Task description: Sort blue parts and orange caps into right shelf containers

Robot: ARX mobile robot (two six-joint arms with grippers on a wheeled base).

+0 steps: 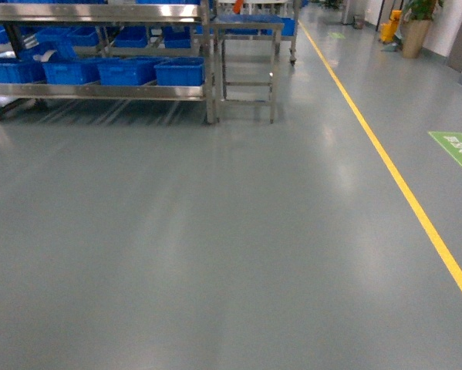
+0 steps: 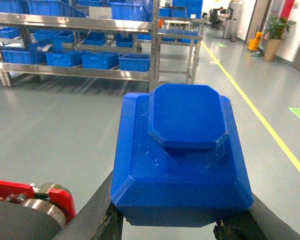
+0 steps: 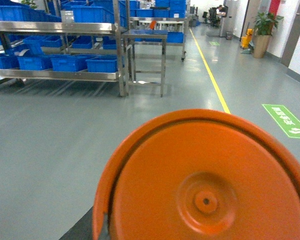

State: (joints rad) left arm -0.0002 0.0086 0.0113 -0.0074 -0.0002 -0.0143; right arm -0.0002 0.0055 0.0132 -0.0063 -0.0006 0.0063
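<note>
While my left pincer pinches a blue part and my right an orange cap, the shelf crates stand far off, nothing sorted.

One blue part, one orange cap, four blue crates on the lowest shelf.

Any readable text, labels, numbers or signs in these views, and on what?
Nothing can be read.
Green floor marking: white characters, too blurred to read.
Blue crates on the steel shelf: no legible labels.
Blue part and orange cap: no text shows.
</note>
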